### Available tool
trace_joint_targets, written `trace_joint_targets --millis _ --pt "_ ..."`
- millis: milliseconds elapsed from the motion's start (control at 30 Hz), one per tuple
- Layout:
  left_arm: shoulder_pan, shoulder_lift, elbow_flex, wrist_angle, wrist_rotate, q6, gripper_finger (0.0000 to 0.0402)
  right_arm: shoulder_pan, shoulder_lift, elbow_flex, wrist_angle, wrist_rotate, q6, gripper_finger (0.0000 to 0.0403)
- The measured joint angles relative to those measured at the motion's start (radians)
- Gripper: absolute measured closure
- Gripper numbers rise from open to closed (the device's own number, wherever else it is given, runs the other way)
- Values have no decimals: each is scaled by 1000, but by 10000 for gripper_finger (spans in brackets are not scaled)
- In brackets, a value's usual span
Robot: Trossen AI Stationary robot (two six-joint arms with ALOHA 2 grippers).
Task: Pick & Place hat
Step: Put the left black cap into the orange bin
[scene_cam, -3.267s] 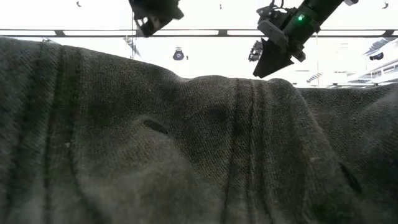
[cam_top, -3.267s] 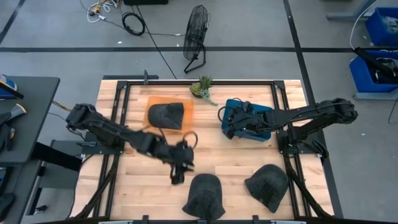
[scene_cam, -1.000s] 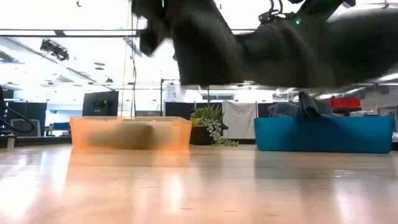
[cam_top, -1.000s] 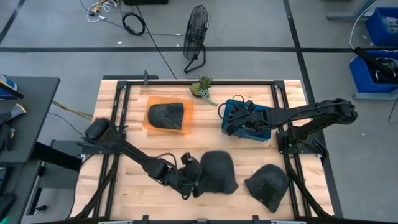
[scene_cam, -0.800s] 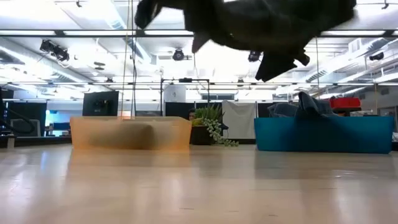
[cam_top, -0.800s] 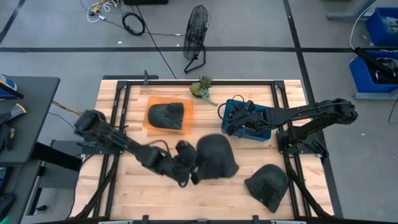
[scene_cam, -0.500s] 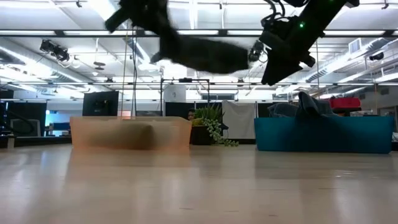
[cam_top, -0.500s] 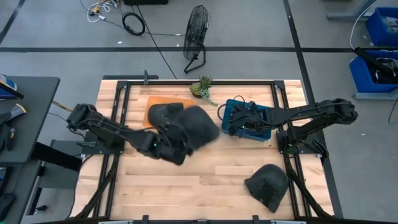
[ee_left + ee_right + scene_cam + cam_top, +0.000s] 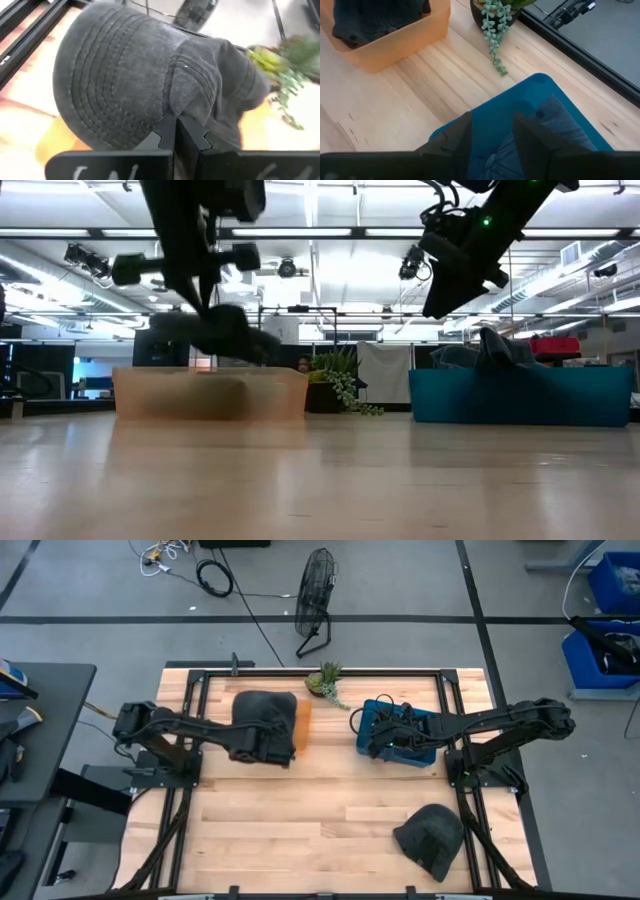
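My left gripper (image 9: pixel 243 743) is shut on a dark grey cap (image 9: pixel 266 724), which it holds over the orange bin (image 9: pixel 303 722) at the table's far left. In the low view the cap (image 9: pixel 218 331) hangs just above the bin's rim (image 9: pixel 210 372). The left wrist view shows the cap's stitched brim (image 9: pixel 100 85) and its crown (image 9: pixel 220 85). My right gripper (image 9: pixel 492 135) is open above the blue bin (image 9: pixel 420 752), touching nothing. A second dark cap (image 9: pixel 430 838) lies on the table near its near right edge. My left gripper pinches a raised fold of the cap (image 9: pixel 176 102) between its two fingers, about where the brim meets the crown. The fingers come from the table's left, slanting down. The cap is lifted clear and hangs below and beyond the fingers, over the orange bin.
Dark cloth (image 9: pixel 375 15) lies in the orange bin. The blue bin (image 9: pixel 520 107) holds grey-blue cloth (image 9: pixel 555 125). A small potted plant (image 9: pixel 326 680) stands at the far edge between the bins. Bare wood (image 9: pixel 300 820) stretches across the table's near half.
My left gripper has carried the cap from the table's near middle up and toward the far left, swinging it over the orange bin. The cap has come down until it hangs just above the bin's rim. The right arm has kept still.
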Motion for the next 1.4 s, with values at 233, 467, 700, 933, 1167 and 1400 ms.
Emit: trace_joint_targets --millis 233,467,700,933,1167,1400 --pt "93 1 -147 328 22 92 392 0 0 0 2 2 0 259" --pt "111 1 -222 556 34 190 382 0 0 0 3 3 0 259" --pt "115 0 -267 533 66 144 350 0 0 0 3 3 0 259" --pt "115 0 -276 525 77 112 311 0 0 0 3 3 0 259" --pt "114 -15 -252 517 83 225 289 0 0 0 -2 -40 -40 259" --pt "113 -84 -154 456 60 425 291 38 -30 0 -8 -191 -134 268"
